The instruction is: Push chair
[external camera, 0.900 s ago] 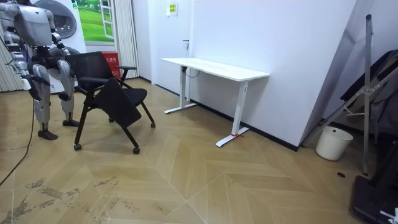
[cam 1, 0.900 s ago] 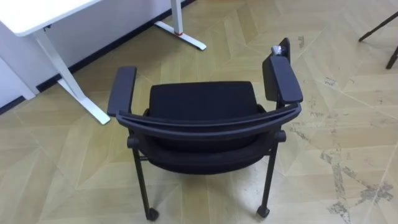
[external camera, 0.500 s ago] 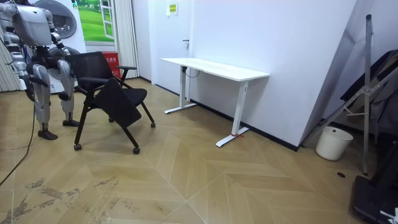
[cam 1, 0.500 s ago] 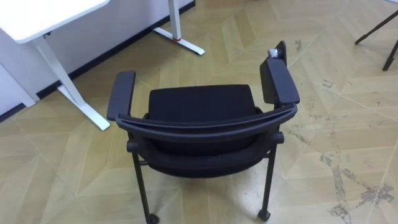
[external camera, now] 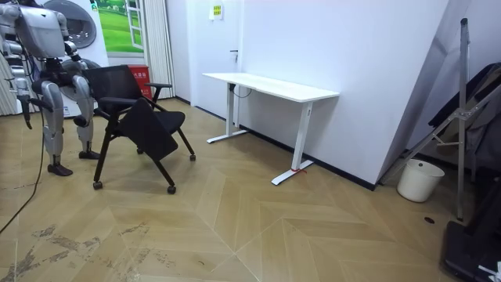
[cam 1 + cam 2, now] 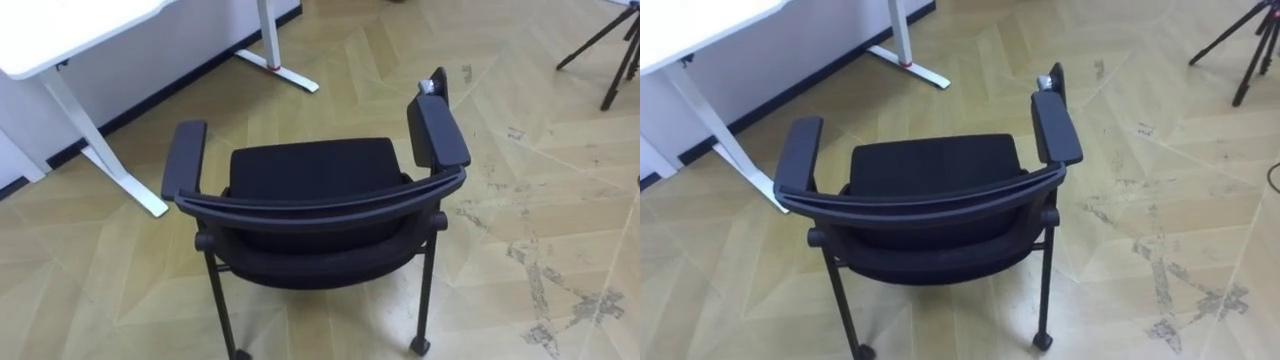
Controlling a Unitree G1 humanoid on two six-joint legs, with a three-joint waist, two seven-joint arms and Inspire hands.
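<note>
A black chair [image 6: 310, 170] on castors stands right in front of me, its curved backrest [image 6: 320, 205] nearest and its seat facing away. It has two padded armrests, and a writing tablet is folded down beside the right armrest [image 6: 437, 132]. In the room view the chair [image 5: 137, 117] stands at the room view's left, and I stand upright just behind it. My right hand [image 5: 27, 110] hangs at my side, away from the chair, too small to read.
A white desk [image 6: 60, 25] on white legs stands ahead to the left, by the wall. Dark tripod legs [image 6: 610, 50] stand at the far right. Farther off are a white bin [image 5: 412, 180] and a folded ladder [image 5: 462, 102]. Scuffed wooden floor [image 6: 540, 200] lies to the right.
The eye view has shifted a little, so the camera moved. In the room view my near arm has shifted a little to the room view's left. The chair stands where it was.
</note>
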